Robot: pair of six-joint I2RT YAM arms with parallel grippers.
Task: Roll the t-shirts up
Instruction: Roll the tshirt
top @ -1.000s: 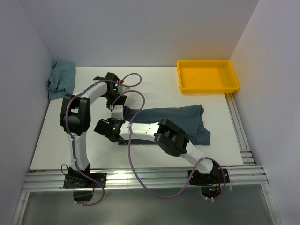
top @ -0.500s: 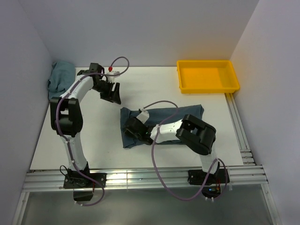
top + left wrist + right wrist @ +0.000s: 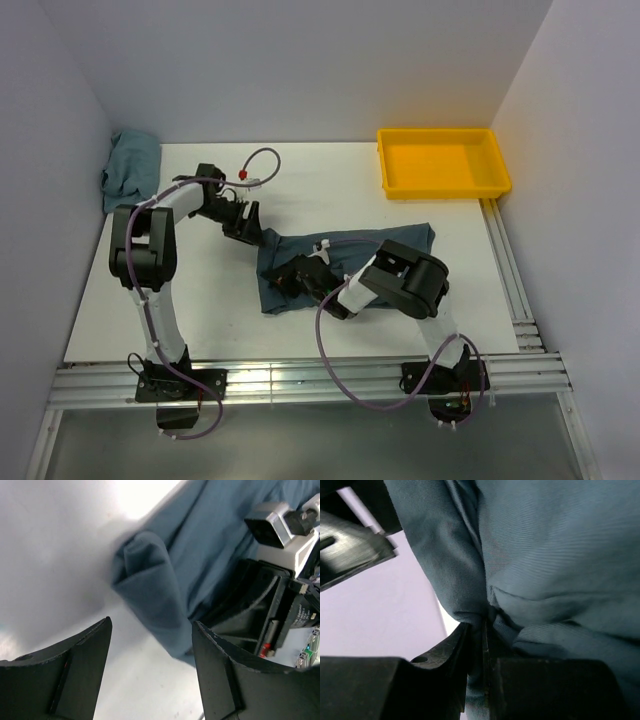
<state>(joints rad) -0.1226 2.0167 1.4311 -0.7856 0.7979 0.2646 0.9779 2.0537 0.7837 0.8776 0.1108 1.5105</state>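
Observation:
A dark slate blue-grey t-shirt [image 3: 370, 245] lies folded in a long strip across the table's middle. My right gripper [image 3: 283, 273] is at its left end, shut on a fold of the t-shirt [image 3: 470, 587]; cloth is pinched between the jaws. My left gripper [image 3: 248, 228] is open and empty just off the shirt's upper-left corner [image 3: 145, 580], low over the table. A second, lighter teal t-shirt [image 3: 132, 170] lies crumpled at the far left by the wall.
A yellow plastic tray [image 3: 443, 186] stands at the back right. Metal rails run along the table's front [image 3: 300, 380] and right edge [image 3: 510, 280]. White walls enclose the table on three sides.
My left gripper swung away to the back left, then came back to the shirt's upper-left corner. My right gripper drew back rightward onto the shirt's left end.

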